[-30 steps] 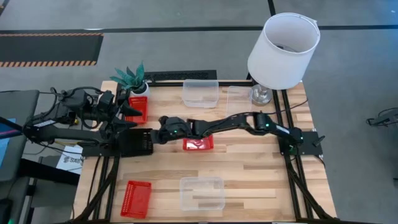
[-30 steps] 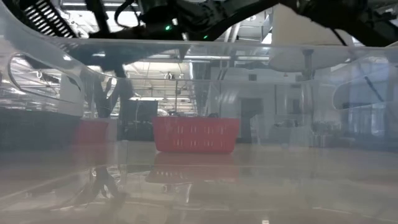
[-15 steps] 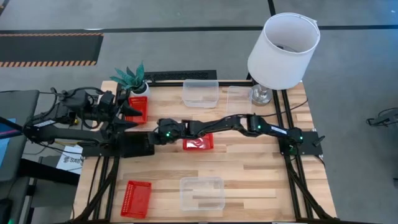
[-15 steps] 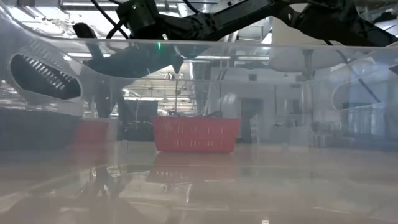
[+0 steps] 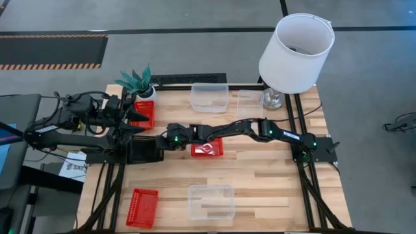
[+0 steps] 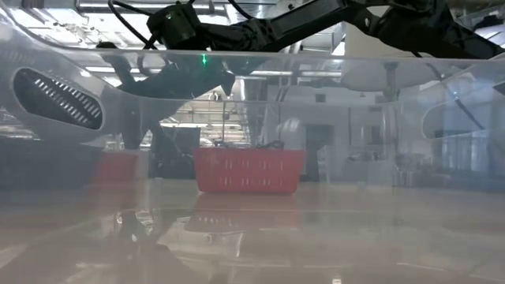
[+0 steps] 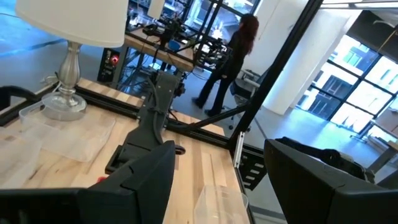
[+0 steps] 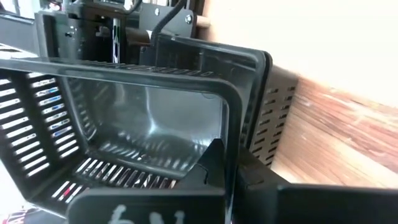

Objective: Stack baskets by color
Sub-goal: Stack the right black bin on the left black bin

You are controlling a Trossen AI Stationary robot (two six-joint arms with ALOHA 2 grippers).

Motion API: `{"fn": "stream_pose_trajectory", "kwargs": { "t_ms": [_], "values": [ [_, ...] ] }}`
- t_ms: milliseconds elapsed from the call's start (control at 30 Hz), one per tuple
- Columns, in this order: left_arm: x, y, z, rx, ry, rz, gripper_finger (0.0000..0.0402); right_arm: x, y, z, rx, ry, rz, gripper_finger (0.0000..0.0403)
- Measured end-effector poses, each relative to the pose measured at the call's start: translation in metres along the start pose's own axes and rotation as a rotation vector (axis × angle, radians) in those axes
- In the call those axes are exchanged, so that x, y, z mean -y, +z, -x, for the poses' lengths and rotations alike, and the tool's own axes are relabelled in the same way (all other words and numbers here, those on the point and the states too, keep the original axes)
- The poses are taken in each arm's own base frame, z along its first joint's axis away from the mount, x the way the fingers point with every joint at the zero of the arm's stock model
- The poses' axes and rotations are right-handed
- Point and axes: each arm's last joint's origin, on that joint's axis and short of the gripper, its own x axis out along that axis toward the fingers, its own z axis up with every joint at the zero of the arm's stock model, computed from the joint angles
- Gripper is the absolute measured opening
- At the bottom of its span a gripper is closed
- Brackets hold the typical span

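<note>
1. Right gripper (image 5: 158, 142) is reached far across to the left edge of the table (image 5: 260, 175), fingers pinched on the rim of a black basket (image 8: 124, 118).
2. Right wrist view: the gripped black basket sits inside or just over a second black basket (image 8: 264, 118) below it; can't tell if fully seated. Bare wood lies beyond that stack.
3. High view: the black stack (image 5: 142, 151) is right at the right gripper's tip, tight against the left arm's base.
4. Left gripper (image 5: 133, 122) is parked just beside the right gripper, fingers spread wide, nothing between them.
5. Red basket (image 5: 144, 112) sits beside the left gripper's tips, next to the plant (image 5: 138, 80).
6. Another red basket (image 5: 208, 148) is just behind the right gripper, under its forearm.
7. Third red basket (image 5: 142, 207) and a clear basket (image 5: 210, 201) lie at the near edge, well apart from both grippers.
8. Two clear baskets, one (image 5: 209, 97) and another (image 5: 249, 103), lie at the far edge by the lamp (image 5: 296, 49).
</note>
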Motion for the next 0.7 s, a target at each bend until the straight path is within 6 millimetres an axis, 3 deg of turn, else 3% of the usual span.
{"fn": "stream_pose_trajectory", "kwargs": {
  "t_ms": [333,700],
  "values": [
    [0.0001,0.0001,0.0,0.001,-0.001,-0.004,0.0233,0.0,0.0,0.0,0.001,0.0,0.0,0.0054],
    [0.0001,0.0002,0.0,0.002,-0.002,-0.004,0.0233,0.0,0.0001,0.0,0.011,-0.002,-0.026,0.0061]
  ]
}}
